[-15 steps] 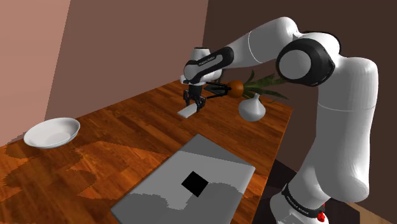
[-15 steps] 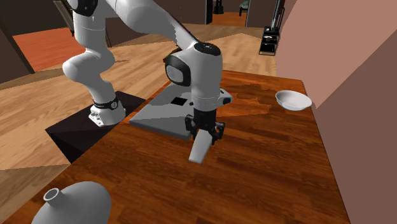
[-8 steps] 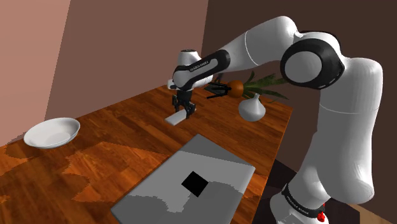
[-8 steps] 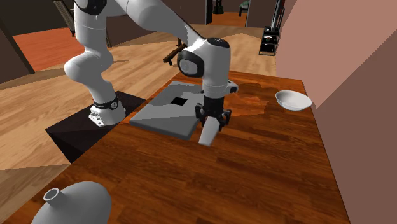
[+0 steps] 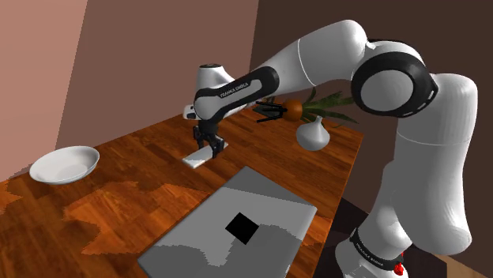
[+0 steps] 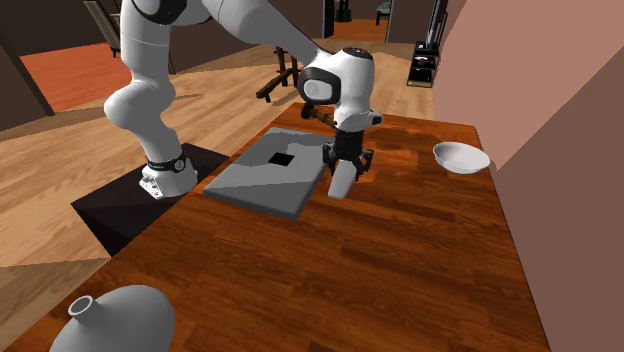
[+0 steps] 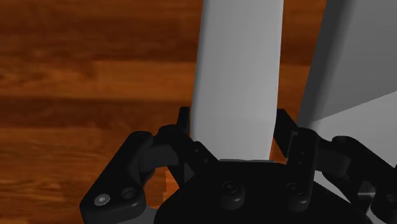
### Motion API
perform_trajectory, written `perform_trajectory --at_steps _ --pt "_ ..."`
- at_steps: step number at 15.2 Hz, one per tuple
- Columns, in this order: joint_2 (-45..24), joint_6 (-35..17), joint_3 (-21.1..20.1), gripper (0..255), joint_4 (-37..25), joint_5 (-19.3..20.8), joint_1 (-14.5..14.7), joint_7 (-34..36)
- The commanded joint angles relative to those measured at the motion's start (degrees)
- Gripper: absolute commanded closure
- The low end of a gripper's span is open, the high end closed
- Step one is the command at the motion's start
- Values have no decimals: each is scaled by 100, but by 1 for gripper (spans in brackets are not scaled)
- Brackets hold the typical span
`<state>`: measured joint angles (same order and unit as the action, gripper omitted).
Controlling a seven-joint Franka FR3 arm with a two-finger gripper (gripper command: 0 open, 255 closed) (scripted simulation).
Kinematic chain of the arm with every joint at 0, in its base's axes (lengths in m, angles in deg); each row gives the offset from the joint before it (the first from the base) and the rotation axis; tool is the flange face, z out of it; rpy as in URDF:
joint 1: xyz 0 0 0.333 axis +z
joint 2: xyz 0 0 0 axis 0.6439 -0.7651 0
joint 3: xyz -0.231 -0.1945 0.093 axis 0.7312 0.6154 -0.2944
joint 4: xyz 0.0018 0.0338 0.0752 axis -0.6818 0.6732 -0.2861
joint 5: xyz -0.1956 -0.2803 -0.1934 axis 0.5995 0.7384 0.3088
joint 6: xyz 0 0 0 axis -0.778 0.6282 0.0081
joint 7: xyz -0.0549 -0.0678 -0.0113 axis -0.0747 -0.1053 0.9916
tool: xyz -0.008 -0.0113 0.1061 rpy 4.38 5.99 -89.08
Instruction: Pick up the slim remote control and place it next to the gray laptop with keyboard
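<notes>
Wooden tabletop (image 5: pixel 134 182) in a brown-walled room is bearing a flat gray laptop (image 5: pixel 269 209) as the black pincer (image 5: pixel 207 142) is clasping a slim pale remote (image 5: pixel 200 156) by one end, its free end hanging close to the wood, near the laptop's far corner.

We count one slim remote control (image 5: pixel 200 156), pale grey; one flat grey laptop (image 5: pixel 237 229); one white bowl (image 5: pixel 65 164); one white vase (image 5: pixel 312 134); and one plant (image 5: pixel 336 107) with green leaves and an orange body. There is one wooden tabletop (image 5: pixel 142 182), and one white arm (image 5: pixel 316 55) with one black claw (image 5: pixel 207 148).
</notes>
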<state>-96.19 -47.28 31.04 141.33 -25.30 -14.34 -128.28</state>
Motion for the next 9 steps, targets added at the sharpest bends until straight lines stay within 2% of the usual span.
perform_trajectory --at_steps 1,7,9 --pt "-37 12 -59 255 -60 20 156 238" --pt "-340 189 -257 255 -560 61 627 957" --pt "-419 69 -267 255 -518 40 621 943"
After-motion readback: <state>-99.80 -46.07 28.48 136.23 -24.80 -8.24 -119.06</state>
